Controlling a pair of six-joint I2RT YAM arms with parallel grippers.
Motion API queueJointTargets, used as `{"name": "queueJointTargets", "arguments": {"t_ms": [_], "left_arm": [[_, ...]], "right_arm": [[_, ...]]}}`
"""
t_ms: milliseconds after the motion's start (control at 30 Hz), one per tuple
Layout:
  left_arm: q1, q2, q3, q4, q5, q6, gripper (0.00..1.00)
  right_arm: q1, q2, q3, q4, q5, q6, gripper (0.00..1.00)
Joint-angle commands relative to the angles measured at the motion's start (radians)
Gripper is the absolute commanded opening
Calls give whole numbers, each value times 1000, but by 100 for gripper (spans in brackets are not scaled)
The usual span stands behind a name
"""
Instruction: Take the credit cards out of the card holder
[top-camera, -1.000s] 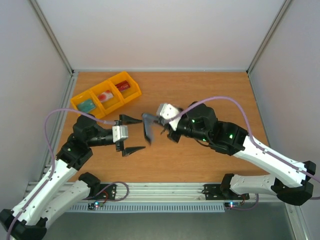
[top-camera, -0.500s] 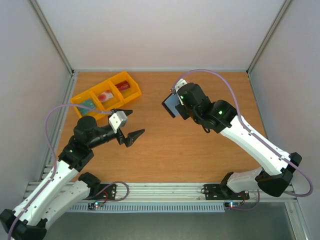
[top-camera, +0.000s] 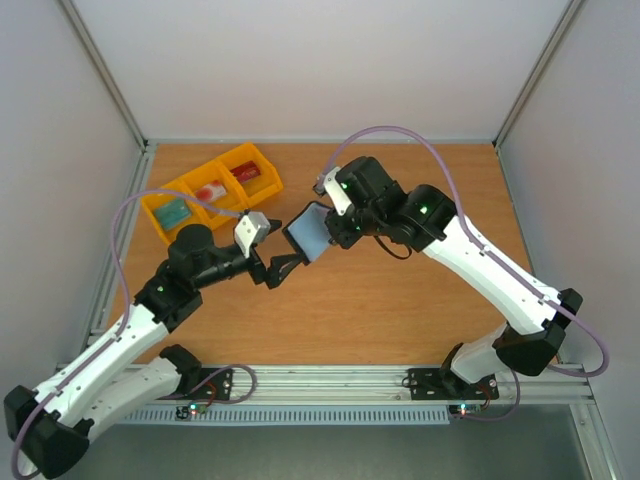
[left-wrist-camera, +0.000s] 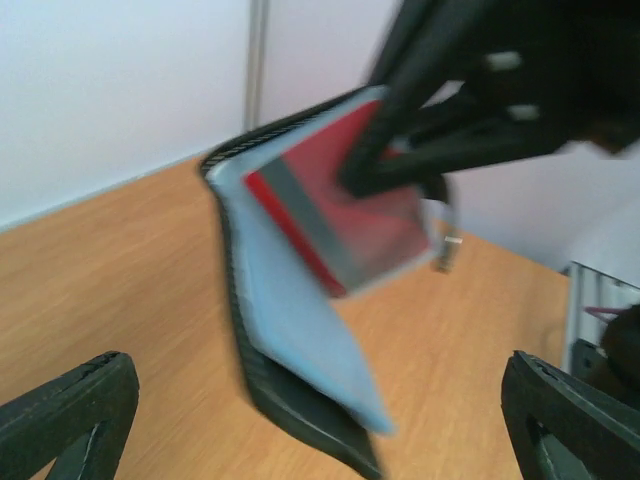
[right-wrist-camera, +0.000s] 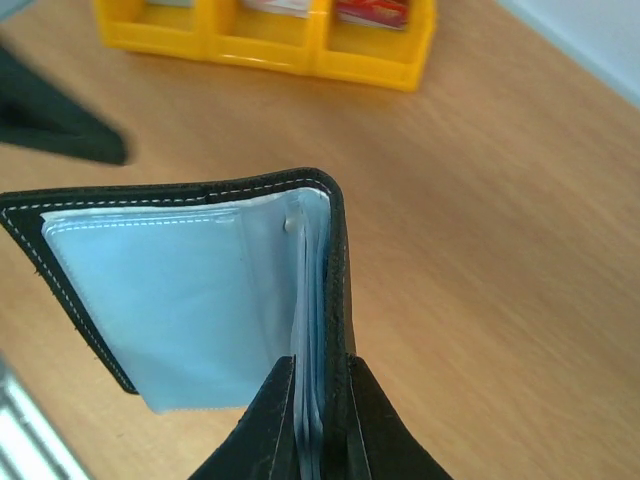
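Black card holder (right-wrist-camera: 190, 290) open, grey-blue lining; red, pale-banded credit card (left-wrist-camera: 385, 235) inside.

Card holder (right-wrist-camera: 190, 190): black outer, fine-grained leather look, matt, pale stitching along edge. Inner lining (right-wrist-camera: 170, 290): pale blue, smooth, faint sheen; thin clear sleeves at fold.
Credit card (left-wrist-camera: 340, 215), centre of left wrist view: red plastic, glossy, grey band; blurred.
Table (top-camera: 400, 310): orange-brown wood grain, smooth, satin.
Bins (top-camera: 212, 185), upper left of top view: yellow plastic, glossy.
Left gripper (left-wrist-camera: 320, 380) fingers (left-wrist-camera: 70, 410): black plastic, matt.
Arm shells (top-camera: 500, 285): white plastic, smooth, glossy.
Rail (top-camera: 330, 385), bottom of top view: bare ribbed metal.
Cables (top-camera: 120, 230): lilac, smooth.
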Motion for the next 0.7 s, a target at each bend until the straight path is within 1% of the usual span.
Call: {"name": "queueJointTargets", "arguments": {"t_ms": [0,67,100,133,167,233,267,300,367,433,467,500,533,567,633,667], "left_arm": [[0,23,23,19,-168,-71,99],[0,28,21,15,-126,-65,97],[0,28,19,15,-109,-67,93],[0,25,14,14,-101,-66,87],[1,17,8,10,-100,-62,79],[13,-2,-9,1,-96,-60,60],[19,-13,-17,2,-69,-68,49],[26,-25,-24,5,-31,-71,41],[36,-48,-35,13,52,-75,27],[43,-73,-42,16,96,-82,19],[45,-80,-41,11,89,-86,18],[49,-85,-39,2,57,-92,24],[52,-87,-37,-15,-6,-96,33],[58,-88,-31,-31,-79,-101,36],[69,-88,-21,-50,-246,-102,43],[77,-91,-18,-54,-311,-95,45]], "right_arm": [[33,-2,48,4,-195,15,1],[33,-20,26,28,-311,-14,1],[33,-30,17,38,-365,-27,1],[33,-41,9,45,-406,-37,1],[33,-54,3,48,-439,-47,1],[32,-81,-21,62,-499,-70,1],[30,-92,-34,69,-529,-80,1],[28,-104,-43,73,-559,-89,1],[14,-126,-66,83,-622,-106,1],[-11,-151,-97,98,-715,-121,1],[-23,-168,-115,117,-767,-129,1],[-34,-184,-138,135,-830,-133,1],[-42,-199,-156,150,-873,-133,1],[-50,-216,-170,164,-899,-127,1],[-64,-237,-194,204,-883,-86,1],[-78,-245,-208,228,-838,-50,1]]}}
